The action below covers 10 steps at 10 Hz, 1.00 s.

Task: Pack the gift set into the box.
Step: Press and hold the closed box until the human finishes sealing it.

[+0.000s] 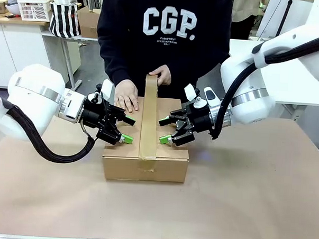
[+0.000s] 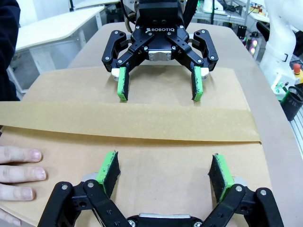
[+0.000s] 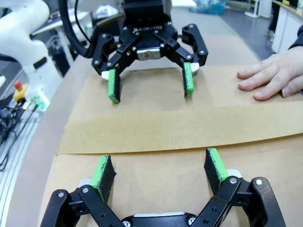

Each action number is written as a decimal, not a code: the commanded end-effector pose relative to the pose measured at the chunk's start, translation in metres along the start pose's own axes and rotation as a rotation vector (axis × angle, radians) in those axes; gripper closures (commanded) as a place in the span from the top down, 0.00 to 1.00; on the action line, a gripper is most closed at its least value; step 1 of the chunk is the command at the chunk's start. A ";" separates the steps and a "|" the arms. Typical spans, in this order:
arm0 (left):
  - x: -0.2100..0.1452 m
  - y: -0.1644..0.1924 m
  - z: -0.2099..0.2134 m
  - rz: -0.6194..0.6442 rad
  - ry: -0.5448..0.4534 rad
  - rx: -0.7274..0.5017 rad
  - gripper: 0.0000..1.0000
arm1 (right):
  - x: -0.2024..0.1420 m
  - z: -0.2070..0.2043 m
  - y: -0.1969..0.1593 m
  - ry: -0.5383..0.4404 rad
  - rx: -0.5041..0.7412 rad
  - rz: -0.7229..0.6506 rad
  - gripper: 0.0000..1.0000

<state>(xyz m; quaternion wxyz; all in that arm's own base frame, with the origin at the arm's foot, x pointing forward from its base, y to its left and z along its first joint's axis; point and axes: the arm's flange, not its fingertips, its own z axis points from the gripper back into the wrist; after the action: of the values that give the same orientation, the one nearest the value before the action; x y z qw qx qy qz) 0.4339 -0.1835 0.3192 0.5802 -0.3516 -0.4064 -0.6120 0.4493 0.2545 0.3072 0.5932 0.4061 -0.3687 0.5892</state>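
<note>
Left gripper (image 1: 125, 129): at the left flap of the box (image 1: 145, 164), jaws wide apart, nothing between the green pads (image 2: 109, 170); pads just over the cardboard, contact not clear.
Hand flat (image 1: 126, 95): person's, pressing on the far left part of the lid, near the left gripper; fingertips at the edge of the left wrist view. Risk: fingers nudged or pinched if that gripper slides toward the far side.
Box: mid-table between both arms, flaps closed, lying flat on the brown table covering (image 1: 251, 197).
Tape strip (image 1: 148, 119): running from the front face up along the centre seam, far end lifted and pinched by the person's other hand (image 1: 161, 74). Risk: wrinkles or crooked lay if the flaps spring up or the box shifts; sticking to a pad if a finger strays onto the seam.
Right gripper (image 1: 166, 131): at the right flap, facing the left one across the seam, jaws likewise wide apart and empty. Risk: uneven push from either side skewing the box under the tape.
</note>
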 end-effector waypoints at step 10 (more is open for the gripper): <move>-0.001 -0.002 0.001 -0.005 0.003 0.001 1.00 | -0.004 -0.001 0.002 0.008 -0.006 0.002 1.00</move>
<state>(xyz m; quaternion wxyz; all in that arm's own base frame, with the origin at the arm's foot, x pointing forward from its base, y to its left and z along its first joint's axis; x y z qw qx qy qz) 0.4339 -0.1837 0.3194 0.5800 -0.3517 -0.4065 -0.6121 0.4491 0.2545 0.3070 0.5934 0.4062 -0.3685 0.5891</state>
